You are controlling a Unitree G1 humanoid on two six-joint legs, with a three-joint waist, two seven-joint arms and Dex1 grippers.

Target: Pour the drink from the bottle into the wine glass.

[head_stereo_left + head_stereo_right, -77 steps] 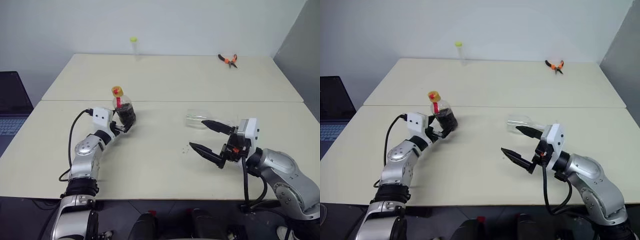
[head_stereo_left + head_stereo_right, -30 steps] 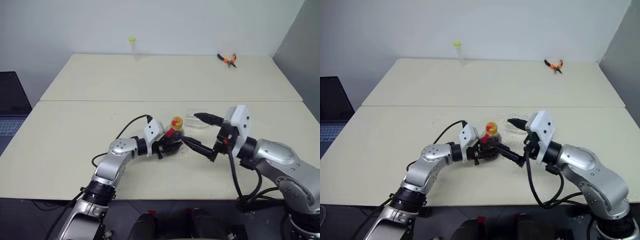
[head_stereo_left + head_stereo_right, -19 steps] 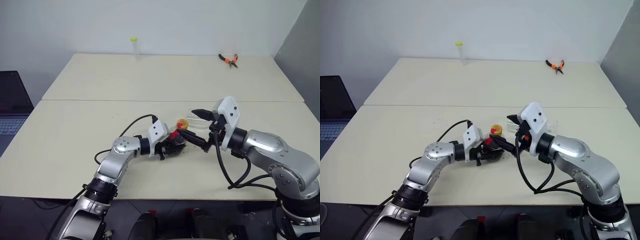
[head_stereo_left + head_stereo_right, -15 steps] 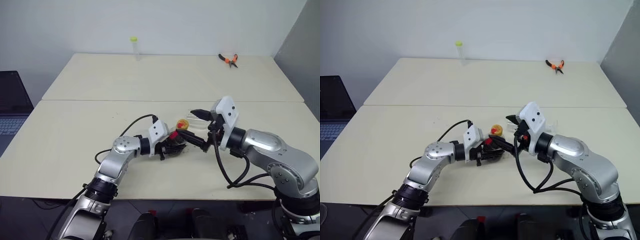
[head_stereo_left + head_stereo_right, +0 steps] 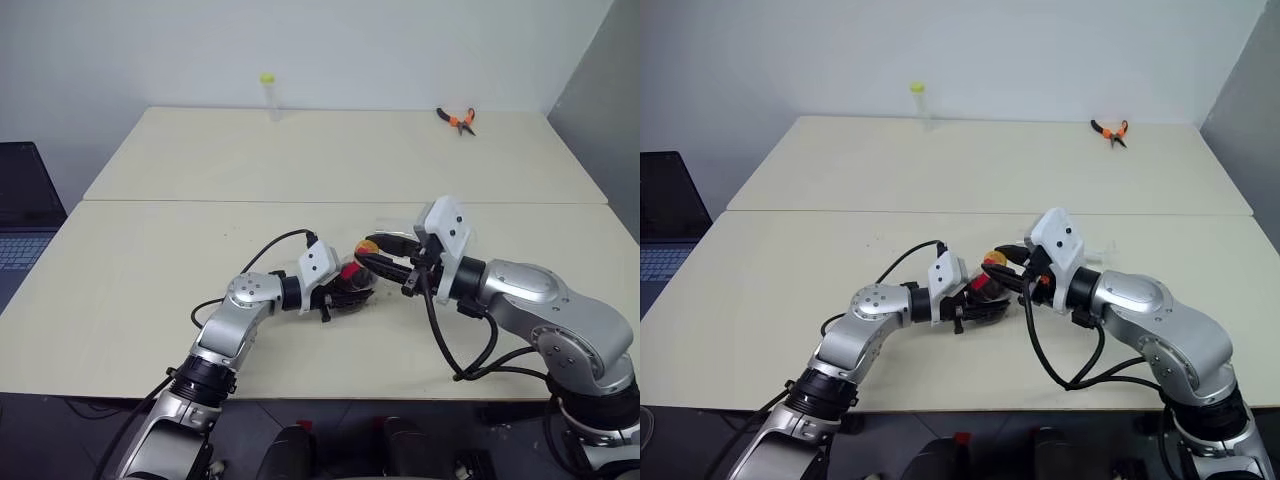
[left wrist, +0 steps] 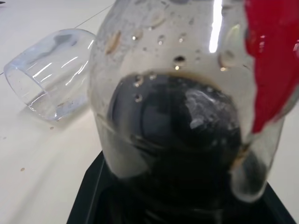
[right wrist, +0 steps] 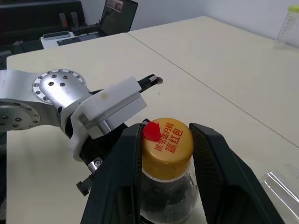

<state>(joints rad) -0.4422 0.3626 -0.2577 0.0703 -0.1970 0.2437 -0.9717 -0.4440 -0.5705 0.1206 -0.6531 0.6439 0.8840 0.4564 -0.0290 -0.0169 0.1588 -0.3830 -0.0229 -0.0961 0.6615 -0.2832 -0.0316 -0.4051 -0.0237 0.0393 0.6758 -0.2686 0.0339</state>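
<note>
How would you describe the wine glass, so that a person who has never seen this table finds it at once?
On the nearer of the two beige tables, look just past the two grippers that meet over the bottle. The wine glass lies there on its side, clear and empty, while the bottle beside it holds a dark drink.

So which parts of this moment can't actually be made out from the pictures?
- Wine glass: the left wrist view shows its bowl lying on its side; stem and foot are hidden behind the bottle.
- Drink level: unclear in the eye views, behind both claws.
- Left claw: finger contact on the bottle is too small to read.
- Print on the yellow cap: readable only in the right wrist view.
</note>
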